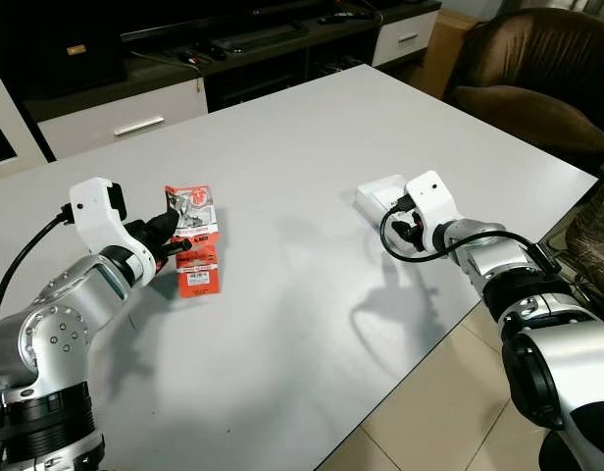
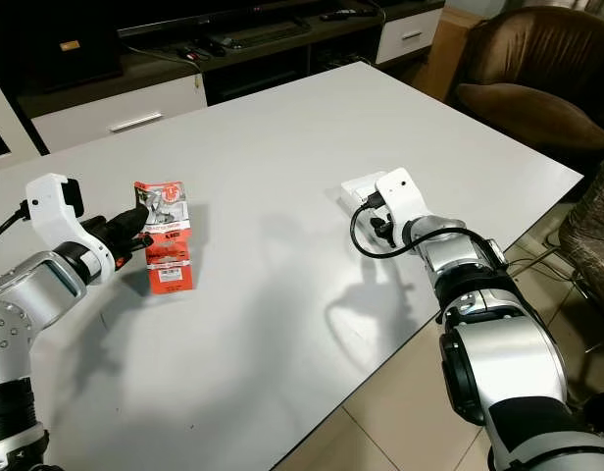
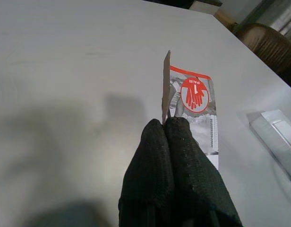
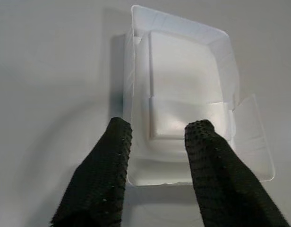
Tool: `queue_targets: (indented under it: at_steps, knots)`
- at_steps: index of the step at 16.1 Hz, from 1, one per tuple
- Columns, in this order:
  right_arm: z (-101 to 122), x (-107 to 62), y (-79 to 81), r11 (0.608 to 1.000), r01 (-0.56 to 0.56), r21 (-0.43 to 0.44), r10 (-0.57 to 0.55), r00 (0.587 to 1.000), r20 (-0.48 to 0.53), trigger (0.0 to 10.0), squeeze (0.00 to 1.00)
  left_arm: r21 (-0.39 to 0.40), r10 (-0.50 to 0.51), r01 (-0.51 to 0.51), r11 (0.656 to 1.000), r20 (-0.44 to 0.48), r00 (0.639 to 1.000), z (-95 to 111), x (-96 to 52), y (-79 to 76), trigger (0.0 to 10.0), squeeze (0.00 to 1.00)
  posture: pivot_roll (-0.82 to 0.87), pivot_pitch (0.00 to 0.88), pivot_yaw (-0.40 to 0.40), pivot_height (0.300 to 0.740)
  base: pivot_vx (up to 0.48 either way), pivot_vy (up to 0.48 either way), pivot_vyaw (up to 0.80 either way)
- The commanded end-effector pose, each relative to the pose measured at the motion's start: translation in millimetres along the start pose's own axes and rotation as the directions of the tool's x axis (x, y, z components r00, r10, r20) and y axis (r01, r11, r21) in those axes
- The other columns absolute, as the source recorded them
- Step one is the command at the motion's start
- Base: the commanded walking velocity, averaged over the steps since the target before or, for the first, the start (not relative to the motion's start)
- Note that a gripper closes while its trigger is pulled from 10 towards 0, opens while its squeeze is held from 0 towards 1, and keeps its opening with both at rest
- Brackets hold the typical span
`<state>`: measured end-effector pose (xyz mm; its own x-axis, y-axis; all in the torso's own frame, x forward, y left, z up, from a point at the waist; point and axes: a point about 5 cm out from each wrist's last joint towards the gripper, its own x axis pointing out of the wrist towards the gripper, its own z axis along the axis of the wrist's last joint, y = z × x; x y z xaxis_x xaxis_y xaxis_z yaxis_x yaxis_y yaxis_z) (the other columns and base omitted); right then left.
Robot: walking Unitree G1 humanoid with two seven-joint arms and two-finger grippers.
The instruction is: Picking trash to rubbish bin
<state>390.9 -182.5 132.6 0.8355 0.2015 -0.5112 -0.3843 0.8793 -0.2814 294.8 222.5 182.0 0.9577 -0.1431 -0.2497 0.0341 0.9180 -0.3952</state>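
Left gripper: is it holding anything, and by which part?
Yes. The left gripper is shut on the red card packet, pinching its near edge. The right gripper holds nothing.

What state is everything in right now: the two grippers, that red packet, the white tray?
Left gripper: shut, pinching the red packet's edge.
Red packet: held up above the table, folded open.
Right gripper: open, fingers straddling the tray's near end.
White plastic tray: lying flat on the table, not gripped yet.
Table: white.

one red glove card (image 1: 194, 240), one clear plastic tray (image 4: 183, 94), one table (image 1: 312, 147), two armchairs (image 1: 537, 69)
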Motion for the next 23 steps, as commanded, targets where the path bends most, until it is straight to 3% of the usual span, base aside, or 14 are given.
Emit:
queue_targets:
  at_steps: [1,5,6,12,13,14,15,16,17,23]
  knots:
    - [1.8,-1.5,-3.7,0.999,-0.01,0.038,0.01,1.0,-0.009,10.0,1.0,0.011,-0.021,0.021,1.0,0.005,1.0,5.5,1.0,-3.5,0.0,0.0,0.06,0.0,-0.029,0.74,0.0,0.0,0.0]
    - [-2.7,0.2,2.6,0.995,-0.044,0.085,0.046,0.999,-0.019,10.0,1.0,0.015,-0.031,0.031,0.999,-0.001,1.0,4.9,1.4,-5.4,0.0,0.0,0.06,0.0,-0.028,0.74,0.0,0.0,0.0]
    - [-9.4,0.9,4.9,0.997,-0.041,0.072,0.044,0.998,-0.047,10.0,0.0,0.017,-0.035,0.035,0.999,-0.004,0.999,4.3,1.2,-6.5,0.0,0.0,0.07,0.0,-0.026,0.74,0.0,0.0,0.0]
    - [-36.6,2.7,16.0,0.993,-0.064,0.101,0.076,0.99,-0.121,10.0,0.0,0.027,-0.049,0.049,0.998,-0.02,0.999,2.6,-0.2,-7.9,0.0,0.0,0.08,0.0,-0.025,0.74,0.0,0.0,0.0]
    - [-43.2,2.9,19.2,0.992,-0.075,0.101,0.089,0.986,-0.139,7.0,0.0,0.029,-0.05,0.05,0.998,-0.023,0.999,2.2,-1.0,-7.7,0.0,0.0,0.08,0.0,-0.027,0.74,0.0,0.0,0.0]
    - [-44.1,3.0,20.1,0.992,-0.077,0.104,0.092,0.986,-0.141,6.5,0.0,0.03,-0.049,0.05,0.998,-0.024,0.999,2.2,-1.2,-7.4,0.0,0.0,0.08,0.0,-0.027,0.74,0.0,0.0,0.0]
    - [-45.9,3.2,21.1,0.991,-0.078,0.105,0.093,0.985,-0.143,4.0,0.0,0.031,-0.046,0.047,0.998,-0.025,0.999,2.2,-1.4,-7.0,0.0,0.0,0.08,0.0,-0.027,0.74,0.0,0.0,0.0]
    - [-47.4,3.3,21.8,0.991,-0.077,0.106,0.092,0.986,-0.143,2.9,0.0,0.031,-0.045,0.046,0.998,-0.025,0.999,2.5,-1.5,-6.7,0.0,0.0,0.08,0.0,-0.027,0.74,0.0,0.0,0.0]
    - [-47.6,3.4,21.8,0.992,-0.072,0.106,0.086,0.987,-0.135,0.0,0.0,0.032,-0.045,0.045,0.998,-0.022,0.999,3.2,-1.5,-6.5,0.0,0.0,0.08,0.0,-0.028,0.74,0.0,0.0,0.0]
    - [-44.4,3.6,18.8,0.994,-0.036,0.101,0.044,0.996,-0.08,0.0,0.0,0.038,-0.04,0.041,0.998,-0.014,0.999,5.9,-1.2,-5.7,0.0,0.0,0.09,0.0,-0.023,0.74,0.0,0.0,0.0]
